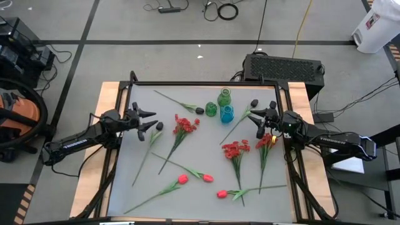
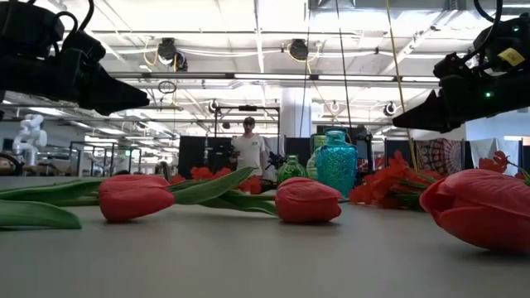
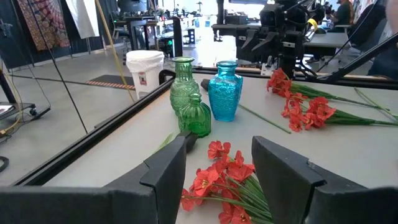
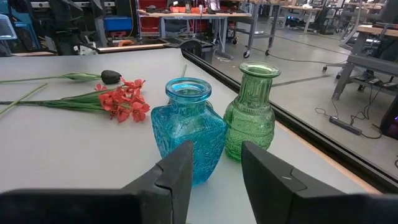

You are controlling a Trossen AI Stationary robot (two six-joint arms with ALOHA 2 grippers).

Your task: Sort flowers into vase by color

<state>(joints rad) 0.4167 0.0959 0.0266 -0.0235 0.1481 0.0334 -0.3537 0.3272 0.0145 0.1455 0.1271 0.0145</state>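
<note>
Flowers: all lie loose on the grey worktop (image 1: 206, 187); none stands in a vase.
- Red blossom cluster (image 1: 185, 124) left of centre, stem running toward the near edge.
- Second red cluster (image 1: 235, 149) right of centre; a third (image 1: 265, 140) just beside it, under the right arm.
- Three tulip buds near the front: (image 1: 182, 179), (image 1: 207, 178), (image 1: 221, 194). The low view shows them big and close.
- Dark buds: one (image 1: 199, 110) beside the vases, one (image 1: 254, 103) near the right gripper, one (image 1: 158, 126) by the left gripper.

Vases: three, grouped at the back centre of the worktop. Tall green vase (image 1: 224, 97), small green vase (image 1: 211, 109), blue vase (image 1: 227, 114), standing close together, all upright. Necks look empty in both wrist views.

Left gripper (image 1: 150, 122): over the left part of the worktop, fingers partly apart, nothing between them. In its wrist view the red cluster lies just ahead.

Right gripper (image 1: 260, 122): right of the vases, fingers partly apart, nothing held. Its wrist view looks straight at the blue and tall green vases.

Progress, as judged: sorting not begun. Every flower remains to be picked up and placed; which colour goes in which vase cannot be told.

Writing: a white bucket (image 3: 144, 70) beyond the worktop carries a label, unreadable. No other legible text.
</note>
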